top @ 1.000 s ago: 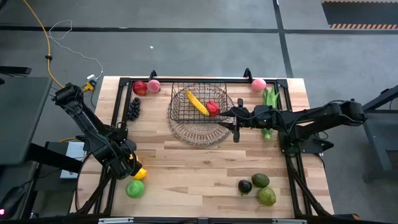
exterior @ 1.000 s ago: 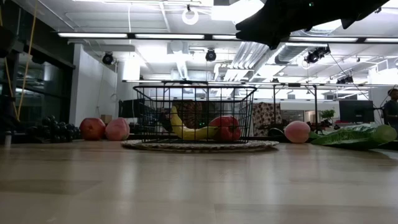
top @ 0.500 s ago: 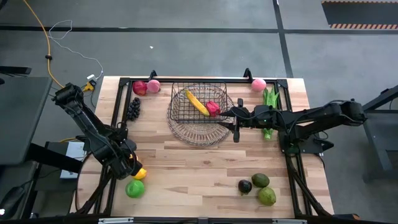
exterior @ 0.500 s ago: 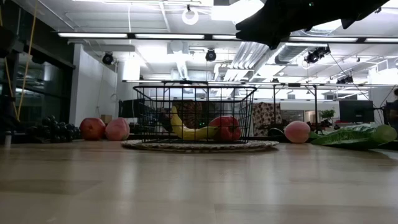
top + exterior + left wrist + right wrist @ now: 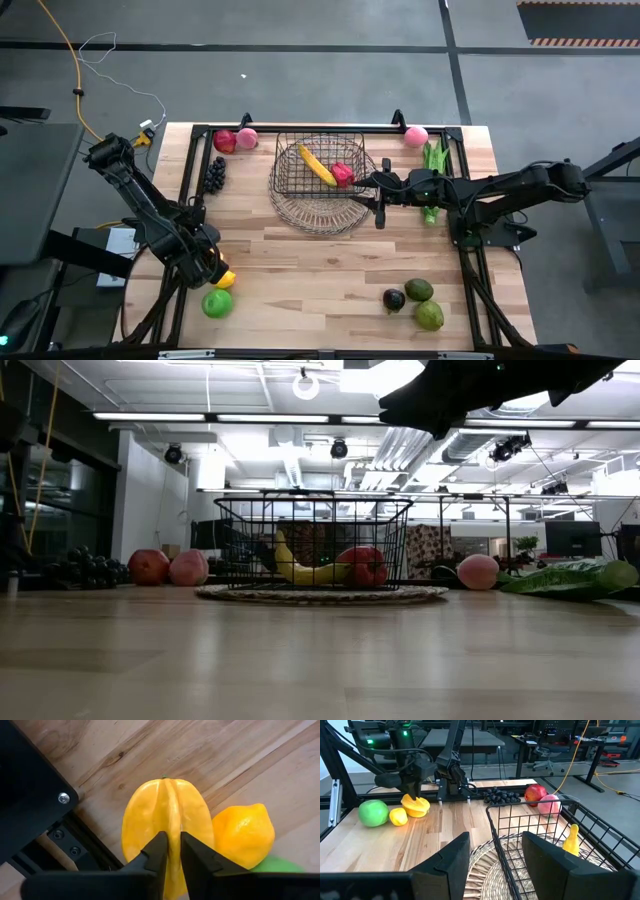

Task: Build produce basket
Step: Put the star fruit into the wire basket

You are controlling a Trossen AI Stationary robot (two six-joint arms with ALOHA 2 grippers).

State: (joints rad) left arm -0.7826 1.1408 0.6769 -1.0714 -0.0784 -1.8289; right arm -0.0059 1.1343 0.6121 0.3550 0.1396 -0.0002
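Wooden table (image 5: 320, 270): left gripper (image 5: 170, 851) lowered, pinching star fruit (image 5: 167, 820) ridge; right gripper (image 5: 492, 857) half-open, level beside basket (image 5: 320, 165).

Two dark jointed arms, black angular claw fingers (image 5: 159, 855), silver screws.

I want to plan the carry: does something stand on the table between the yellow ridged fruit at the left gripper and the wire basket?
Nothing visible does. The left gripper pinches a ridge of the yellow ridged fruit near the table's left front. From there to the wire basket the high view shows bare wood. The lemon and green apple lie on the side away from it.
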